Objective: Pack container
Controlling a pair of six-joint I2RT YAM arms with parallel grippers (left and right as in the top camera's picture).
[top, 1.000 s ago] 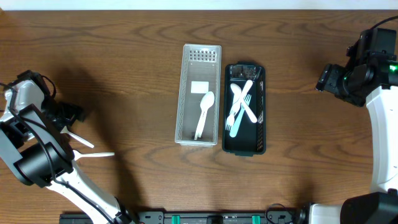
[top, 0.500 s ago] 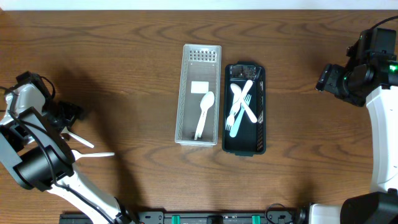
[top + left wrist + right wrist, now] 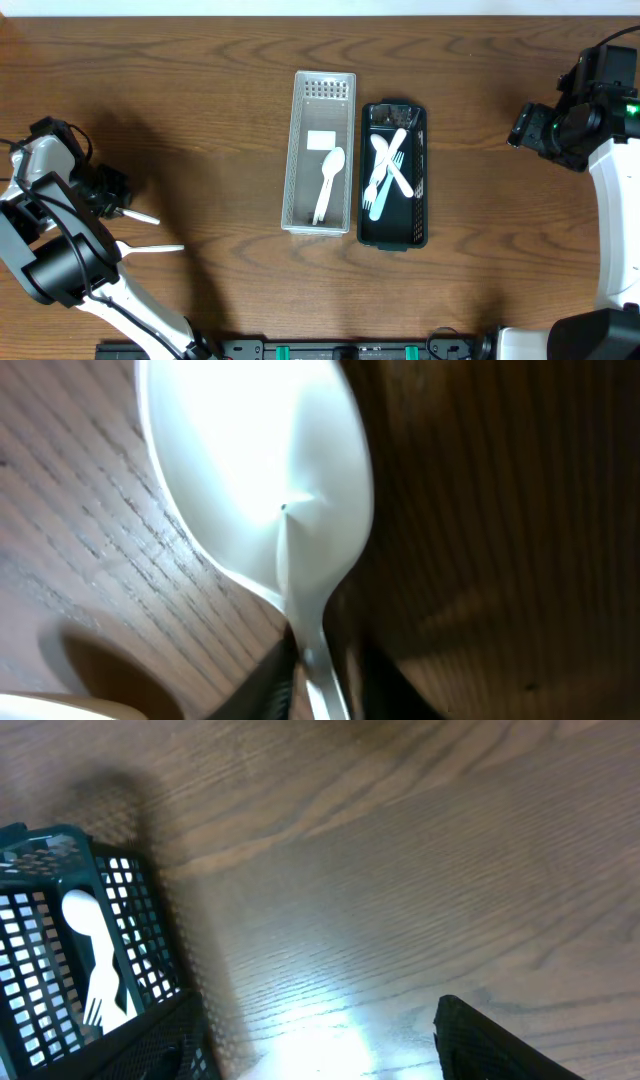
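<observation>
My left gripper (image 3: 112, 192) is at the table's far left, shut on the handle of a white plastic spoon (image 3: 142, 215). The left wrist view shows the spoon's bowl (image 3: 250, 470) over the wood and its thin handle pinched between the dark fingers (image 3: 268, 682). A second white utensil (image 3: 150, 248) lies on the table just below. The light grey basket (image 3: 300, 120) at centre holds one white spoon (image 3: 328, 180) and a white card. The black basket (image 3: 420, 200) beside it holds white forks and other cutlery (image 3: 385, 175). My right gripper (image 3: 520, 128) hovers open at the far right, nothing between its fingers (image 3: 490, 1040).
In the right wrist view the black basket's mesh corner (image 3: 60, 850) sits at the left with a white fork (image 3: 100, 970) inside, and bare wood lies under the open fingers. The two baskets stand side by side, touching.
My left gripper has shut on the spoon's handle. The spoon has swung a little and now points right from the fingers. The right arm has not moved.
</observation>
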